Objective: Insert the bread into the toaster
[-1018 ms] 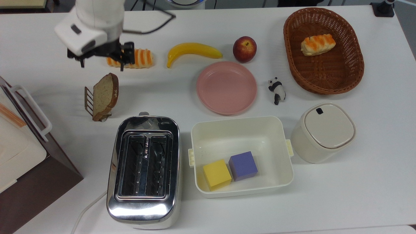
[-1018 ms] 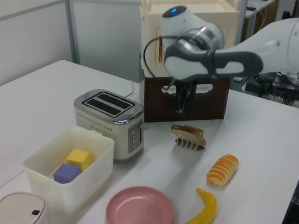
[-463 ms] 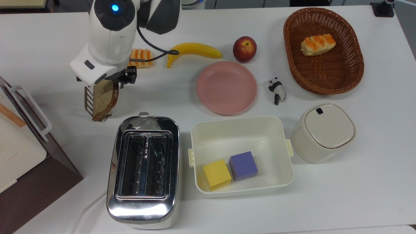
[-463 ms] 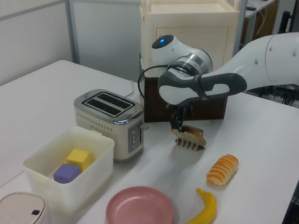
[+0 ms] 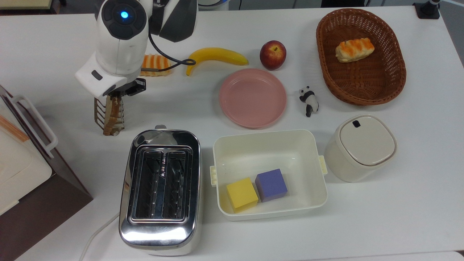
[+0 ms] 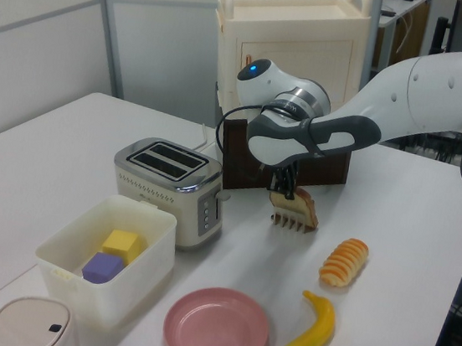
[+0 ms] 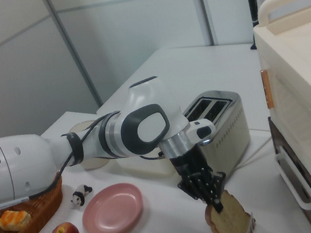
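The bread [image 5: 116,115] stands edge-on in a small metal wire rack [image 5: 98,113] just beyond the toaster, as the top view shows it. My gripper [image 5: 115,99] reaches down onto the slice's top edge, shut on the bread with a finger on each face. In the left view the gripper [image 6: 286,188] sits on the bread [image 6: 301,207], in front of a brown box. The right view has the gripper [image 7: 215,201] pinching the top of the bread [image 7: 233,220]. The chrome toaster [image 5: 161,188] [image 6: 170,184] [image 7: 218,120] has both slots empty.
A striped roll [image 5: 156,65], banana [image 5: 215,56], apple [image 5: 272,54], pink plate [image 5: 252,98] and panda figure [image 5: 309,100] lie on the white table. A wicker basket [image 5: 393,78] holds another roll. The cream tub [image 5: 270,145] holds two cubes. A lidded pot [image 5: 360,146] and a cream box [image 5: 21,159] stand nearby.
My gripper came down onto the bread. The slice, leaning in the rack before, now stands upright between my fingers.
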